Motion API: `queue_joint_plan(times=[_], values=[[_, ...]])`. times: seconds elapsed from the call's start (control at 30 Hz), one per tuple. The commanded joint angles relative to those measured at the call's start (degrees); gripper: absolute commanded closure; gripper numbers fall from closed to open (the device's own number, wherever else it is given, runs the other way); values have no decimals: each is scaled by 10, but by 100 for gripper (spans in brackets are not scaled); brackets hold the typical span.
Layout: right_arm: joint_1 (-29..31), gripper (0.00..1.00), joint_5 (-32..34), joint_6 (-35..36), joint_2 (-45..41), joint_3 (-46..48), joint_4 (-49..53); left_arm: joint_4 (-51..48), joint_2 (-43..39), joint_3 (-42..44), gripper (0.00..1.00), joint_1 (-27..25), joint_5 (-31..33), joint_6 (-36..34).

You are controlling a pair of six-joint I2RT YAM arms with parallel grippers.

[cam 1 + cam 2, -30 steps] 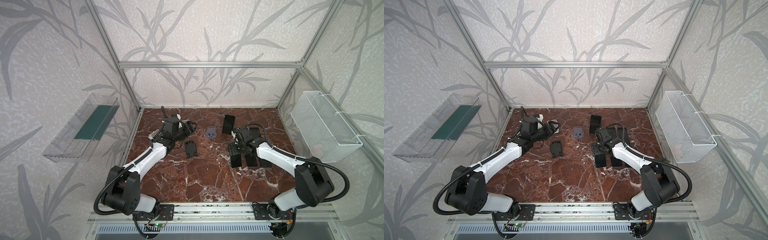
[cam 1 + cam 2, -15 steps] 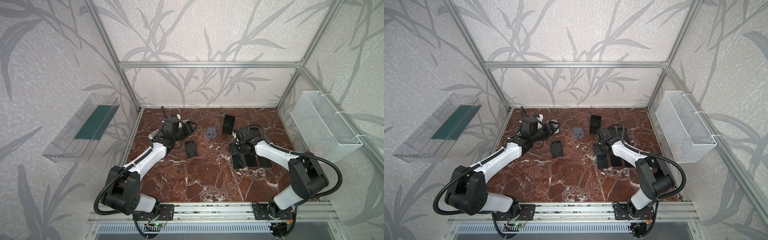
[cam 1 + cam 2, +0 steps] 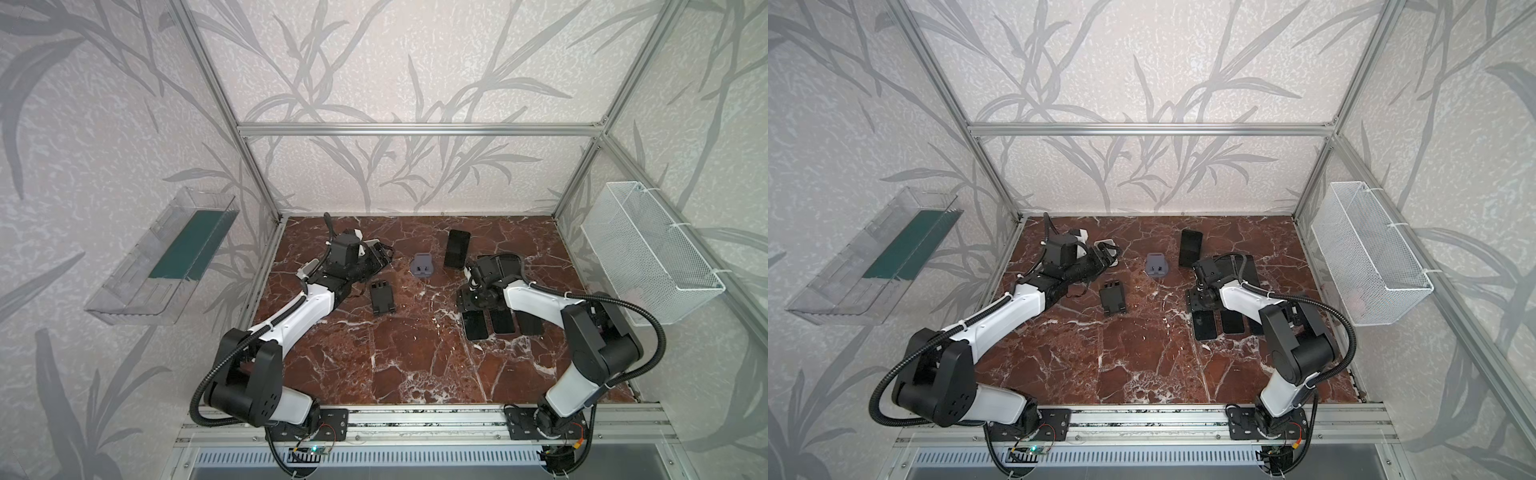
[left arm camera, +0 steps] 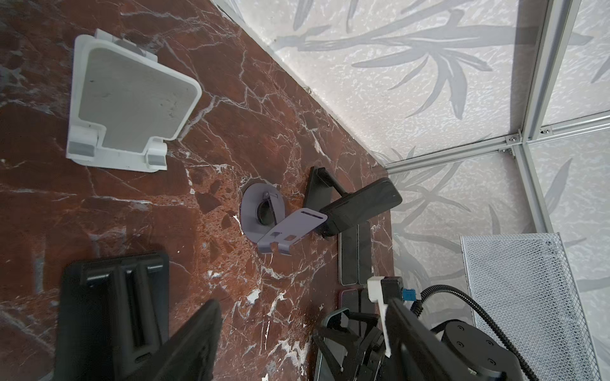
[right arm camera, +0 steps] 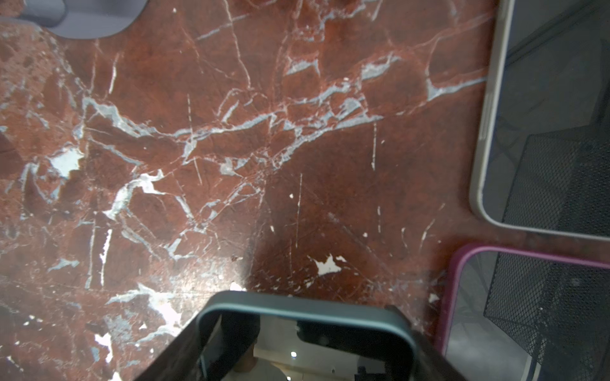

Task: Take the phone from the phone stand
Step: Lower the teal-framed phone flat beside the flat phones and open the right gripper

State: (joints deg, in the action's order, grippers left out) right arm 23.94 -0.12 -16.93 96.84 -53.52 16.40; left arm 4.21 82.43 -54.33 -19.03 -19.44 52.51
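Note:
My right gripper (image 5: 302,343) is shut across the far end of a dark phone (image 5: 297,311) in a grey-teal case, low over the marble. In both top views that phone (image 3: 476,326) (image 3: 1204,328) is the leftmost in a row of three. The right gripper (image 3: 476,300) sits over its back end. Another dark phone (image 3: 457,248) (image 4: 363,206) leans upright on a black phone stand (image 4: 321,188) at the back. At the back left my left gripper (image 3: 376,259) (image 4: 302,303) hangs open and empty beside a white stand (image 4: 125,99).
A grey stand (image 3: 423,266) and a flat black stand (image 3: 382,297) sit empty mid-table. A pink-cased phone (image 5: 528,313) and a pale-cased phone (image 5: 544,115) lie beside the held one. A wire basket (image 3: 648,257) hangs on the right wall and a clear shelf (image 3: 166,257) on the left wall.
The right arm's elbow has swung inward and back, while its gripper stays at the phone's end. The left arm has not moved.

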Motion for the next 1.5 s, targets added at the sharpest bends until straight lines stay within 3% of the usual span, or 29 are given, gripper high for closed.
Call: queue_joint_plan(times=[0.0,0.4,0.93,1.47], values=[[-10,33,-2,16,6,10,-14,-3,4,-18,21,-1,-2,-3],[-10,29,4,14,43,-11,8,-5,8,-19,21,-1,-1,-4],[-7,22,4,14,18,12,9,-6,8,-19,21,-2,0,-3],[-4,22,20,14,17,9,21,-3,7,-19,22,-3,-5,0]])
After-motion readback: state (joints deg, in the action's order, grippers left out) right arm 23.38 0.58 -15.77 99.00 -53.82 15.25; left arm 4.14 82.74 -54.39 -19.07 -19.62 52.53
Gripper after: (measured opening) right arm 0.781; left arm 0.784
